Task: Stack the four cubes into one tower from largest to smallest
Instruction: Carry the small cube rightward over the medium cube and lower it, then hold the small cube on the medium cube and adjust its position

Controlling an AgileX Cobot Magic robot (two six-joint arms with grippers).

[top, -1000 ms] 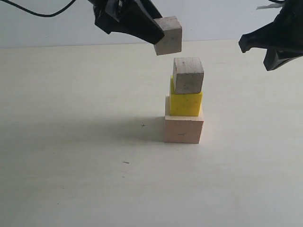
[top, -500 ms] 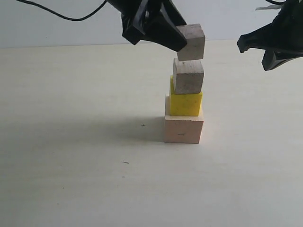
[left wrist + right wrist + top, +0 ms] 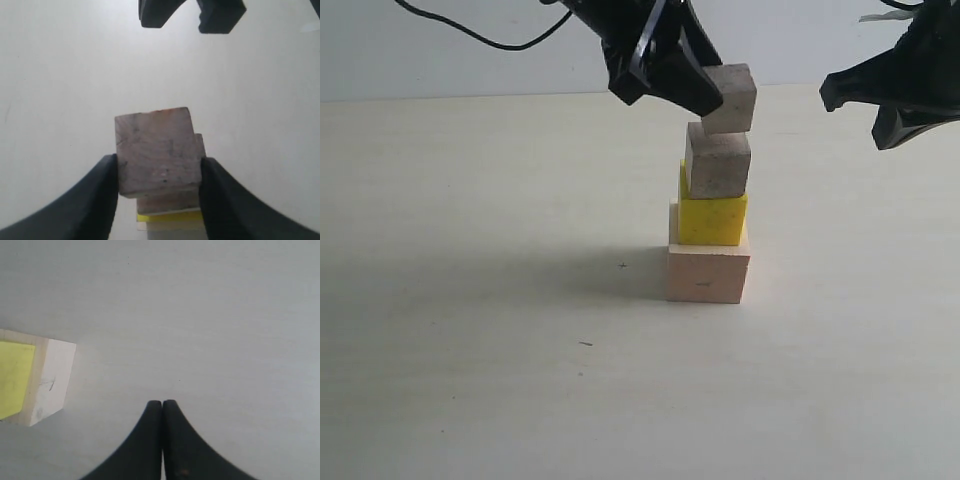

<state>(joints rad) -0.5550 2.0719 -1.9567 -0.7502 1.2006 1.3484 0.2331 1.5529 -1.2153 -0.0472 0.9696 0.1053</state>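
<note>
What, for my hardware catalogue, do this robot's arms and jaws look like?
The left gripper and the right gripper are both matte black, with smooth, curved jaws that taper to blunt tips. A thin black cable runs to the left one. No markings or labels show in any view.

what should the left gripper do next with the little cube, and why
Probably shift the left gripper slightly toward the stack's centre, level it, then lower. The smallest cube it grips is tilted just above the tan cube and reaches slightly past that cube's edge on the exterior view's right, so releasing now could tip it off.
</note>
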